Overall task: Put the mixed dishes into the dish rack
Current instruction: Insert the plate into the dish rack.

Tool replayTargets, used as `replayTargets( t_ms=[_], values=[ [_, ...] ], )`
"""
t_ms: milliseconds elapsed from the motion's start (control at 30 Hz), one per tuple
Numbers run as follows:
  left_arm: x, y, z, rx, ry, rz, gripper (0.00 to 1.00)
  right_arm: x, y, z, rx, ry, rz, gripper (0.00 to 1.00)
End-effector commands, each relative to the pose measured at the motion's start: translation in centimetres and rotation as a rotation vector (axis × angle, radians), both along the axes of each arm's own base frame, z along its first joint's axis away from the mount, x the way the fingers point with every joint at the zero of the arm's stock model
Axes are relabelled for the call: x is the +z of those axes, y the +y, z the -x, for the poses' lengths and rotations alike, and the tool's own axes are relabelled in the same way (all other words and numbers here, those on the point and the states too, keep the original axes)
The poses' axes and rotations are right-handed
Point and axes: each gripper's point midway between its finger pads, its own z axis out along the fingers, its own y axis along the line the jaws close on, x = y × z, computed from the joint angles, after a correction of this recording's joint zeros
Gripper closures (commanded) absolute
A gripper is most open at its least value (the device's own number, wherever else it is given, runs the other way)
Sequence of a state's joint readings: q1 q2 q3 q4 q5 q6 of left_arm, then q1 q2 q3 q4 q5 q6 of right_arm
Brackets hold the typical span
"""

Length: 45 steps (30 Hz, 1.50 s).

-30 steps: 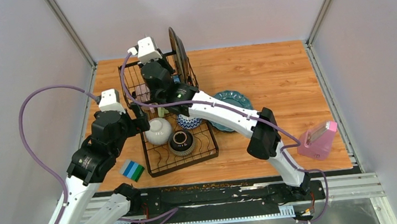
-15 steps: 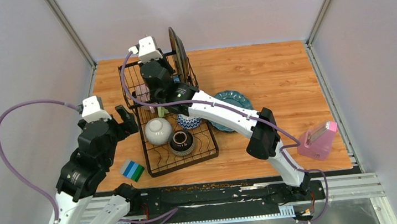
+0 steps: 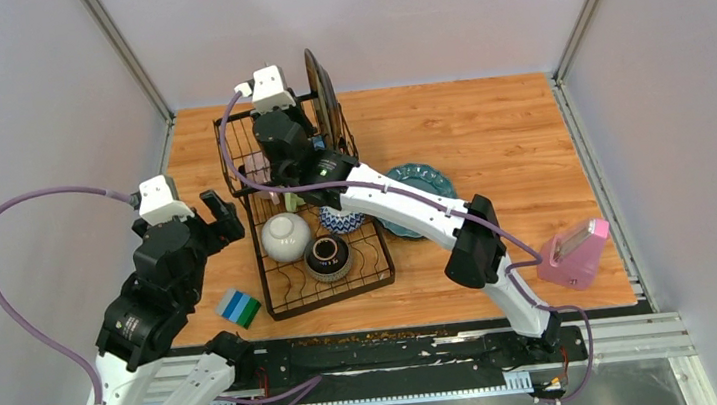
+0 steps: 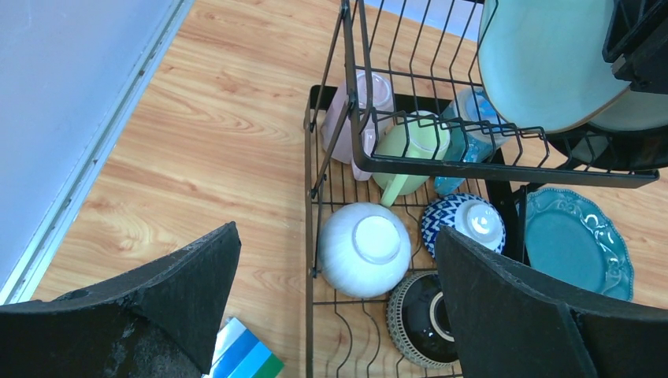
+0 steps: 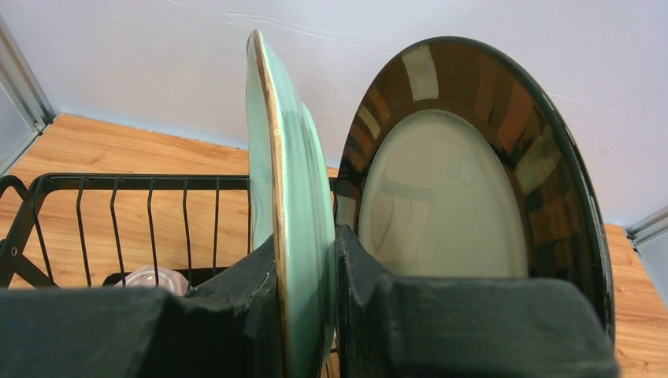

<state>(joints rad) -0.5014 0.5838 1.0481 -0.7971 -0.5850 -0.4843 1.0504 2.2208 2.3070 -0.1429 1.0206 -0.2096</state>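
Pale green, the plate point(image 5: 291, 205) stands on edge inside the tall basket of the dish rack point(image 5: 118, 183), its near rim clamped between the 2 fingers of your right gripper point(image 5: 309, 264). Just right of that gripper, a black-rimmed plate point(image 5: 449, 213) also stands upright. Your left gripper point(image 4: 337, 240) hangs beside the rack's left edge, jaws spread wide with nothing in them. Ahead of it, on the low tray, sit 3 bowls: white point(image 4: 364, 248), blue-patterned point(image 4: 465, 223) and dark point(image 4: 421, 319). A striped sponge point(image 4: 244, 358) lies near its left finger.
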Motion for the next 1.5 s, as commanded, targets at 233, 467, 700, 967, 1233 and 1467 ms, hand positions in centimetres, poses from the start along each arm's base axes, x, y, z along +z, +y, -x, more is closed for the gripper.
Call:
replayTargets(
  t_ms=[233, 467, 700, 967, 1233, 1467],
  values=[
    [0.3, -0.1, -0.2, 0.003, -0.009, 0.010, 0.00, 4.0, -1.5, 0.3, -0.004, -0.050, -0.124, 0.71],
    [0.1, -0.3, -0.4, -0.004, -0.001, 0.008, 0.00, 4.6, -1.6, 0.7, 0.008, -0.053, -0.143, 0.66],
    [0.2, -0.5, -0.5, -0.013, -0.002, 0.014, 0.00, 4.9, -1.6, 1.0, 0.028, -0.049, -0.153, 0.66],
    [0.2, -1.0, -0.6, -0.036, 0.002, 0.017, 0.00, 5.7, -1.7, 1.6, 0.064, -0.039, -0.179, 0.64],
    [0.0, -1.3, -0.6, -0.050, 0.007, 0.023, 0.00, 6.0, -1.7, 1.8, 0.085, -0.036, -0.181, 0.65],
    [0.1, -1.5, -0.7, -0.058, 0.007, 0.025, 0.00, 5.9, -1.7, 1.8, 0.088, -0.032, -0.176, 0.69]
  ],
)
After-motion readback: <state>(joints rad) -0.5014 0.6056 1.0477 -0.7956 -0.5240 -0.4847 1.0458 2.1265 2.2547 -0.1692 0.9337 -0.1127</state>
